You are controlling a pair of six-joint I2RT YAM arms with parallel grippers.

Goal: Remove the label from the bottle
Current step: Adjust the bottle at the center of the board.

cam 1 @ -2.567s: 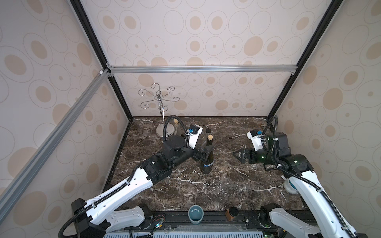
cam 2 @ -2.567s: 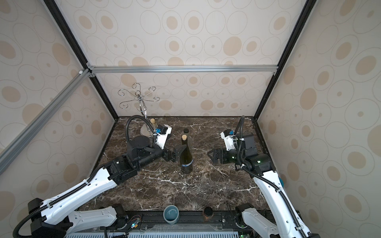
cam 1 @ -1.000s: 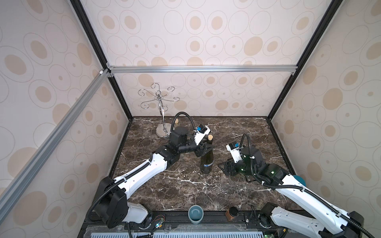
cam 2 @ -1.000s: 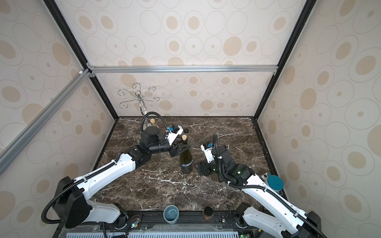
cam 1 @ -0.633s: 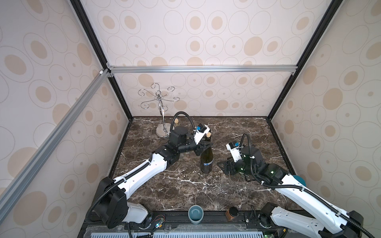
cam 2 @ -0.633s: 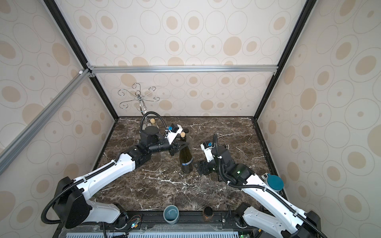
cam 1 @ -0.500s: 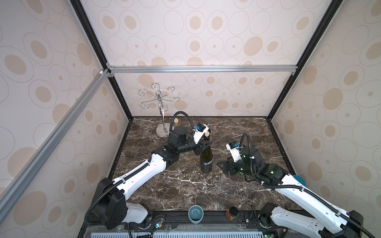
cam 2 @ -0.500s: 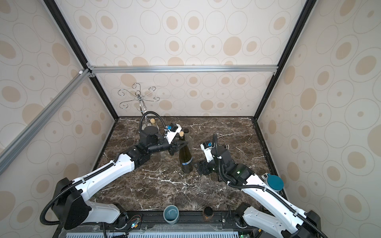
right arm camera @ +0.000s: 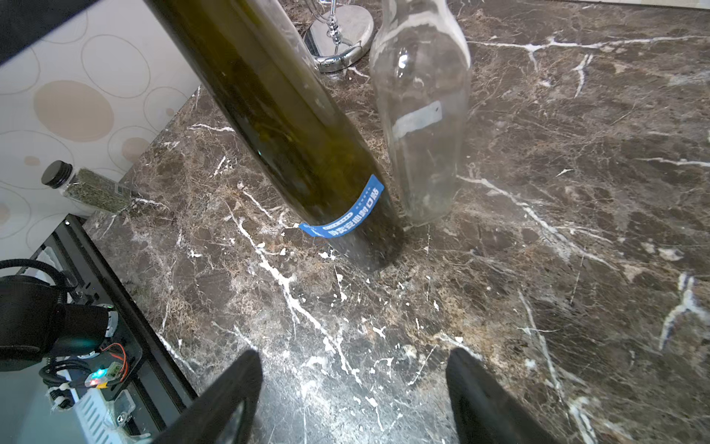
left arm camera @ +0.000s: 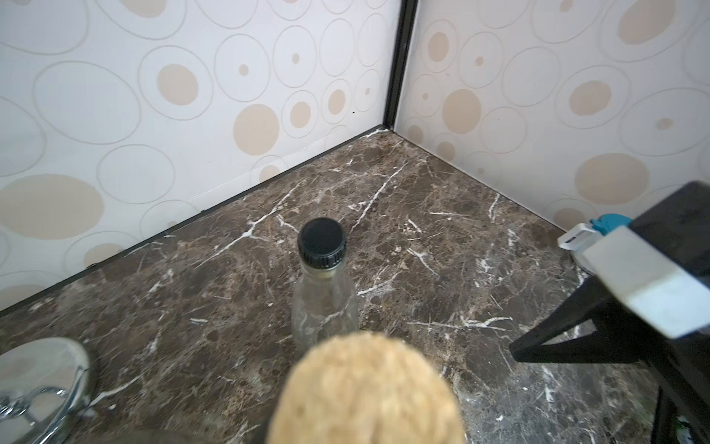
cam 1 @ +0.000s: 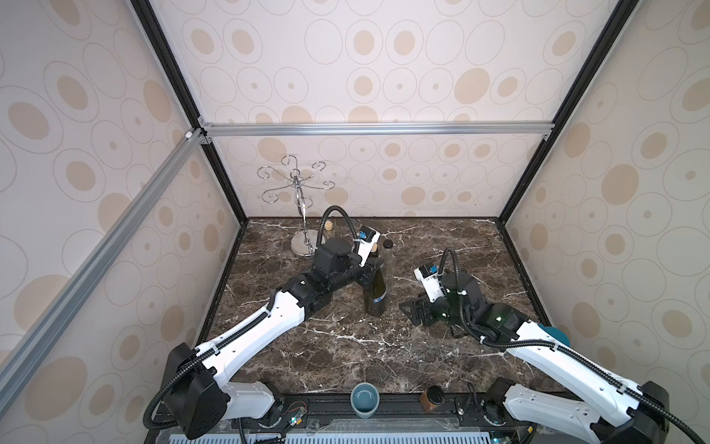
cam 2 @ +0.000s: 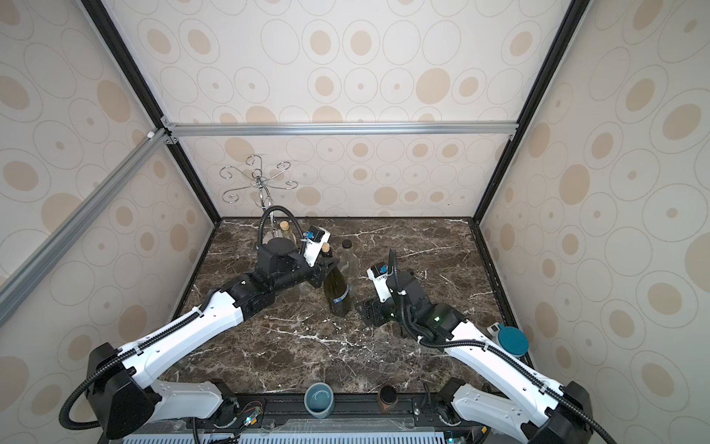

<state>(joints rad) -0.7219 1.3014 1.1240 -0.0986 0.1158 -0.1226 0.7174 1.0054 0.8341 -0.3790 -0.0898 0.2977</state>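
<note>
Green bottle (cam 1: 375, 290) stands mid-counter (cam 1: 345, 353), base down, and in the right wrist view (right arm camera: 292, 127) it leans noticeably compared with the clear bottle (right arm camera: 422, 115) just behind it. Their bases are almost touching. Left tool (cam 1: 369, 268) reaches in from the left and is clenched on the green bottle's neck, just under the cork (left arm camera: 365, 388), which fills the near field of the left wrist view. Label (right arm camera: 345, 215): a blue strip with white print, wrapped slantwise low on the green bottle's body and on the glass. It is seen in both top views as a small blue mark (cam 2: 342, 296). Right tool (right arm camera: 353, 396) is released, jaws spread wide and holding nothing. It hovers well above the counter near the bottle's base, pointed toward the label but apart from it. Clear bottle carries a black cap (left arm camera: 322, 242). Chrome stand (cam 1: 303, 215) is at the back left.
</note>
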